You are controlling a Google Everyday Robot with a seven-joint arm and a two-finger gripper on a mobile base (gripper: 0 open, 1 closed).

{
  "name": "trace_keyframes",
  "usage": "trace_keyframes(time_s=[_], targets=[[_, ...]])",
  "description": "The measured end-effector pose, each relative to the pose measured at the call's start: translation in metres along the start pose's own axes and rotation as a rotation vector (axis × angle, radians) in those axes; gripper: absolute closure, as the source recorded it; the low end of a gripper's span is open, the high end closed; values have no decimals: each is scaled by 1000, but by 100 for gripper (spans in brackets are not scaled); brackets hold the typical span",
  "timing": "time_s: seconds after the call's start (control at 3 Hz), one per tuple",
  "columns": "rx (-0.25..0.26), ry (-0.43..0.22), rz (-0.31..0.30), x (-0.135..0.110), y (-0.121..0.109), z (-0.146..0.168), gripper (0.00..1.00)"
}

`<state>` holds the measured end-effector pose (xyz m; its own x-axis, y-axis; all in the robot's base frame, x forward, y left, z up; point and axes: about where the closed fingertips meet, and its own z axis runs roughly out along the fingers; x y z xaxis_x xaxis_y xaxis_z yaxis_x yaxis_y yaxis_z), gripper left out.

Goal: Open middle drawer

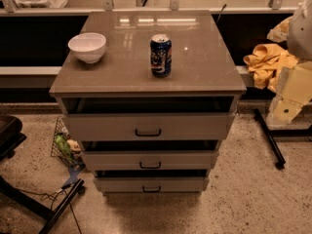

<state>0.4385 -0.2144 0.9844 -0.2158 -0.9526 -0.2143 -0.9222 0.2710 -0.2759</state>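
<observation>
On the cabinet (204, 67) top, a white bowl (87, 47) sits at the left and a blue can (161, 55) stands upright near the middle. In the cabinet's front, the middle drawer (195, 160) lies between the taller top drawer (97, 126) and the narrower bottom drawer (117, 184), with its long axis left to right and its black handle (150, 165) facing the camera. Right of the cabinet and apart from it, the cream arm (297, 84) hangs downward beside a yellow cloth (265, 62), ending in the gripper (286, 108); whether it is spread or closed I cannot tell, and the middle drawer is lower and well to its left.
</observation>
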Motion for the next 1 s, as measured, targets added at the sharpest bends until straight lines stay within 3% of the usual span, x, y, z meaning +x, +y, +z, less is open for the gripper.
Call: trace_keyframes(time_s=[0.33, 1.0], targets=[[0, 0, 0, 0, 0, 0, 0], [-4, -110, 28, 8, 14, 27, 0]])
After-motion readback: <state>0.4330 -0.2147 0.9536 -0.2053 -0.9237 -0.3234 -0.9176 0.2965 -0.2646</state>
